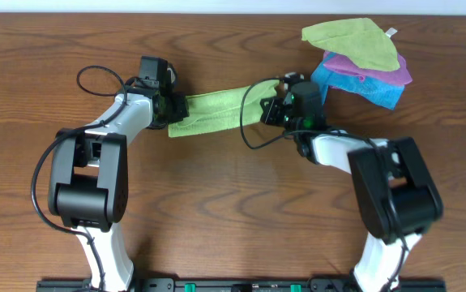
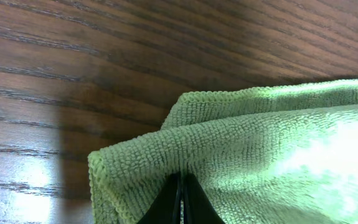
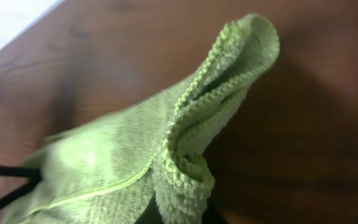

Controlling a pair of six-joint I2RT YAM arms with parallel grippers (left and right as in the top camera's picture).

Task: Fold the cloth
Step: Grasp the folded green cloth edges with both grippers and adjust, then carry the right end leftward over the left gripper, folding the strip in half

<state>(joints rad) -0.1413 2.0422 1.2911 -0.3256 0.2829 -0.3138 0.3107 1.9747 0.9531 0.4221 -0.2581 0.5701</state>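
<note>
1. The cloth (image 1: 216, 111) stretches as a folded strip across the table (image 1: 216, 211) between the left gripper (image 1: 184, 108) and the right gripper (image 1: 265, 110), apparently held taut for folding.
2. Left wrist: jaws pinched on its corner.
3. Right wrist: bunched end lifted, evidently clamped.

This looks like a robotics lab work station: a pair of white-and-black robot arms (image 1: 95, 174) stands on a black rail (image 1: 241, 285) at the near edge of a wood-grain bench (image 1: 216, 211), with loose cables (image 1: 95, 77) and coloured cloths (image 1: 362, 57) heaped far right.

Plain lime-green cloth (image 1: 213, 112) on dark-brown wood-grain table (image 1: 233, 212).
</note>
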